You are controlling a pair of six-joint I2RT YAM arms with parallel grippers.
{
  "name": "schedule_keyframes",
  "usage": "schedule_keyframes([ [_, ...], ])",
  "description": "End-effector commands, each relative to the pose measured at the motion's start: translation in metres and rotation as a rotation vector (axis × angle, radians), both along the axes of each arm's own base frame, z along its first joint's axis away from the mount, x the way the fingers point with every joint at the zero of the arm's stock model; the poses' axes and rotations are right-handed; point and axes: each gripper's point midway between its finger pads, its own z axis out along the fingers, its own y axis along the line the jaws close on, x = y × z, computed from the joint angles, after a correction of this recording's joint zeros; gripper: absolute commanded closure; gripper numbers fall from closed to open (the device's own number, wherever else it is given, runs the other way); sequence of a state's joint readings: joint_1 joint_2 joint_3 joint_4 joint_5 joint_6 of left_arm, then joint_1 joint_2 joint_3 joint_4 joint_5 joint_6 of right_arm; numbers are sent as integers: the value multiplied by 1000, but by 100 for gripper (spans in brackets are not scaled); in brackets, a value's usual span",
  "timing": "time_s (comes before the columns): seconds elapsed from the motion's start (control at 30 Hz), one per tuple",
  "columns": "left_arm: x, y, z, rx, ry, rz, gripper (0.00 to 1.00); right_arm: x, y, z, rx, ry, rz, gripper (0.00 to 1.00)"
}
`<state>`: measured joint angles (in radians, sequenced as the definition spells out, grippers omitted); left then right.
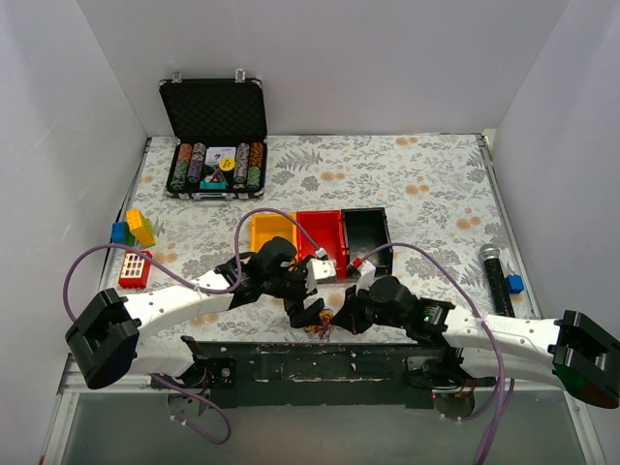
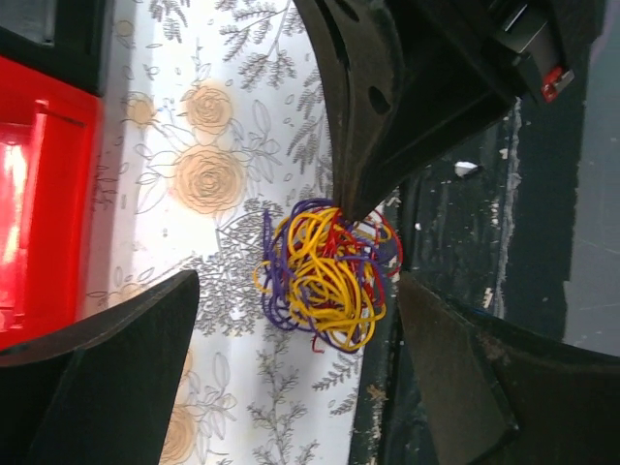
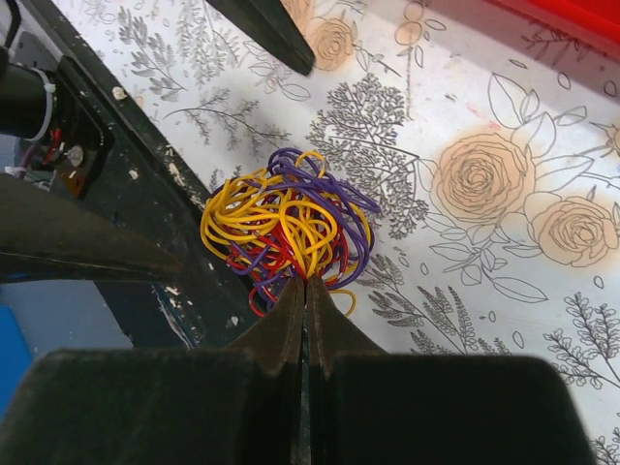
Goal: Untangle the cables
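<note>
One knot of cables (image 3: 286, 228) is all I have to work on. It lies at the near edge of the table (image 1: 436, 194), where the flowered cover meets the dark strip, between the two arms.

My right fingers (image 3: 291, 320) are pressed tight together with their tips at the knot's right side. They seem to pinch a strand or two, though I cannot tell which colour. My left fingers (image 2: 116, 368) stand wide apart, one on each side of the knot, and hold nothing.

To do this step well, I judge the left side should close on a loop of another colour, low and on the far side from the right tips. Both sides should then pull apart slowly. A grab across the whole ball would only tighten it, and a quick tug could drag it off the edge.

I count three colours in the knot: yellow, purple and red. How many separate strands there are I cannot tell.

Farther back stand three bins: one yellow bin (image 1: 271, 231), one red bin (image 1: 322, 231) and one black bin (image 1: 368, 231). One open case (image 1: 213, 111) of chips sits at the far left.
</note>
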<state>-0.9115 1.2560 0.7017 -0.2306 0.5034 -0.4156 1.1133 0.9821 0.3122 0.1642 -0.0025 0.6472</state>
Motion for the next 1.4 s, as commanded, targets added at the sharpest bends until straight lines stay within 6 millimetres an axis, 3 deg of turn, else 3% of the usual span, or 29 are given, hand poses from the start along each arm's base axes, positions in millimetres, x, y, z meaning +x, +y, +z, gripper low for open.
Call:
schedule_keyframes([
  [0.0,-18,-3,4,-47,37,-86,21,2,20,43,116,-77,42,99],
  [0.13,-25,-2,3,-48,56,-118,41,2,27,54,140,-96,60,99],
  [0.33,-28,-2,7,-50,69,-135,62,3,34,65,158,-116,82,99],
  [0.4,-25,-2,6,-47,51,-128,76,2,35,63,151,-112,85,99],
  [0.5,-24,0,7,-39,45,-119,90,2,29,55,125,-106,72,99],
  [0.63,-25,5,8,-33,39,-101,92,6,17,45,93,-113,28,99],
  [0.7,-26,8,6,-29,40,-92,98,6,14,44,95,-116,20,96],
  [0.93,-16,9,7,-30,3,-39,100,7,2,33,58,-108,-13,59],
  [1.03,-15,9,8,-32,3,-27,100,6,-4,31,61,-107,-28,48],
  [1.23,-7,11,3,-39,-17,37,100,-5,-2,29,139,-89,8,40],
  [1.37,4,10,10,-74,10,120,100,-4,7,36,198,-121,32,38],
])
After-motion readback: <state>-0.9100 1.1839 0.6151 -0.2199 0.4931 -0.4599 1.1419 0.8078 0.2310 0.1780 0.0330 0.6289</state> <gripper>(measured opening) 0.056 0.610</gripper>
